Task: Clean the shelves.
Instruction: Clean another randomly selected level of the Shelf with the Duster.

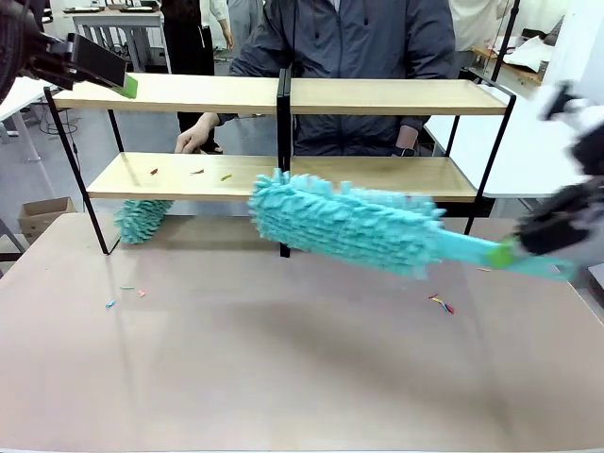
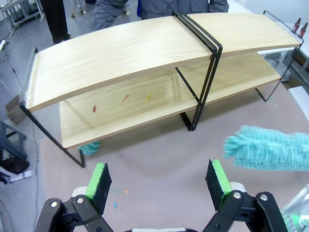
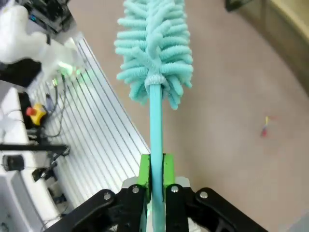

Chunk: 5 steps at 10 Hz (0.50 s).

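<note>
We hold the teal duster (image 1: 349, 225) by its handle in the closed right gripper (image 3: 155, 169), so the head can sweep the shelves (image 1: 387, 96). The left gripper (image 2: 159, 180) stands open and empty.

Cardboard box (image 1: 42, 215), beige tabletop (image 1: 283, 377)

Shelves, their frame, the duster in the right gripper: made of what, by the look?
The shelves: light wood or wood-look laminate, matte; grain lines show. The frame: thin black metal, probably painted. The duster: fluffy teal microfibre-like strands; its handle smooth, likely plastic.
</note>
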{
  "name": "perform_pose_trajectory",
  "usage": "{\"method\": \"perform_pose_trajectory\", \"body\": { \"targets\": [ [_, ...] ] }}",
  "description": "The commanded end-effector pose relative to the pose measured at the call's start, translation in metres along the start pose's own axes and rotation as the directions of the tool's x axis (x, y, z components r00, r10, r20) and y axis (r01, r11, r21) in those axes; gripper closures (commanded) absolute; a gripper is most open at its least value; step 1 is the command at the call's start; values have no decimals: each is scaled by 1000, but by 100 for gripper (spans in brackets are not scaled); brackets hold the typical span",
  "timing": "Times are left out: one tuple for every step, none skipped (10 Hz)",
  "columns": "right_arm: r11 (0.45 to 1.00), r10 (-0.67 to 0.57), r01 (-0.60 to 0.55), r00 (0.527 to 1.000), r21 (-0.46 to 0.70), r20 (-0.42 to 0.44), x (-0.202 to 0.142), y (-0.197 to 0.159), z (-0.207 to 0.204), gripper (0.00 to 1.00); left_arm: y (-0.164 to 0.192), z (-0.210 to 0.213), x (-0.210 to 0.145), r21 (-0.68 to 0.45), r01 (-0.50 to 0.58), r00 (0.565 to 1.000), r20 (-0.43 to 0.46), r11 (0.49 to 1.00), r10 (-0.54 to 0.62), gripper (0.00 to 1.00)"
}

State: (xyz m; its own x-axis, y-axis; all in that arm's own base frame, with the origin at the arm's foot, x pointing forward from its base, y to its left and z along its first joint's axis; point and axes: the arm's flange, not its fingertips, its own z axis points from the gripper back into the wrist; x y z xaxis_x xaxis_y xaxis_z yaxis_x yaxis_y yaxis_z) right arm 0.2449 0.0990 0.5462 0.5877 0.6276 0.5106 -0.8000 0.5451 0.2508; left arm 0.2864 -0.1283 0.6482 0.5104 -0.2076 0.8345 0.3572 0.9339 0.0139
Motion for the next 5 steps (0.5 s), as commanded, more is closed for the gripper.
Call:
{"method": "perform_pose_trajectory", "body": {
  "targets": [
    [1000,12,-12,1000,7,-12,16,5,-47,87,1,1,1,-3,-2,1000,8,1000,2,0],
    [1000,-3,4,998,17,-64,3,5,-42,87,1,1,1,-3,-2,1000,8,1000,2,0],
    [1000,6,-6,1000,9,-15,18,2,-30,87,1,1,1,-3,-2,1000,8,1000,2,0],
    [1000,6,-6,1000,9,-15,18,2,-30,87,1,1,1,-3,-2,1000,8,1000,2,0],
    [1000,11,-10,998,15,-57,23,4,-48,87,1,1,1,-3,-2,1000,8,1000,2,0]
  ]
}}
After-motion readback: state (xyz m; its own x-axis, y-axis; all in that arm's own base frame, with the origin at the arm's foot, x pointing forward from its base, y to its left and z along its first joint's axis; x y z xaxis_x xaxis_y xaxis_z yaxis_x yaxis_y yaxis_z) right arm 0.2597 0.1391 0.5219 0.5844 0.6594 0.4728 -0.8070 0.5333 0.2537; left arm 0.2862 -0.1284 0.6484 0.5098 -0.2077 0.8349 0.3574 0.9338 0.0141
